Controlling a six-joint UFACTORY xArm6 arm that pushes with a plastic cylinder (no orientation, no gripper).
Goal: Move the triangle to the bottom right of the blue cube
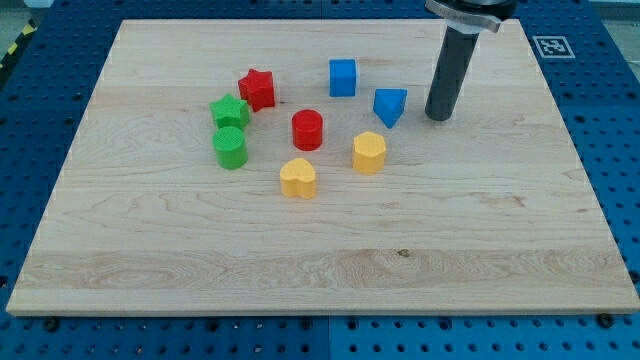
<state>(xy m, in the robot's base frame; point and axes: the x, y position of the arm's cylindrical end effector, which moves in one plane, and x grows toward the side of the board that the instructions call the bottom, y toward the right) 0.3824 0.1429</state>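
The blue triangle [390, 105] lies on the wooden board [320, 260], just below and to the right of the blue cube [343, 77]. My tip [438, 117] stands a short way to the right of the triangle, with a small gap between them. The dark rod rises from the tip to the view's top edge.
A red star [257, 89], a green star [229, 111] and a green cylinder [230, 147] sit to the left. A red cylinder [307, 130], a yellow hexagonal block [369, 153] and a yellow heart-shaped block [298, 178] lie below the cube.
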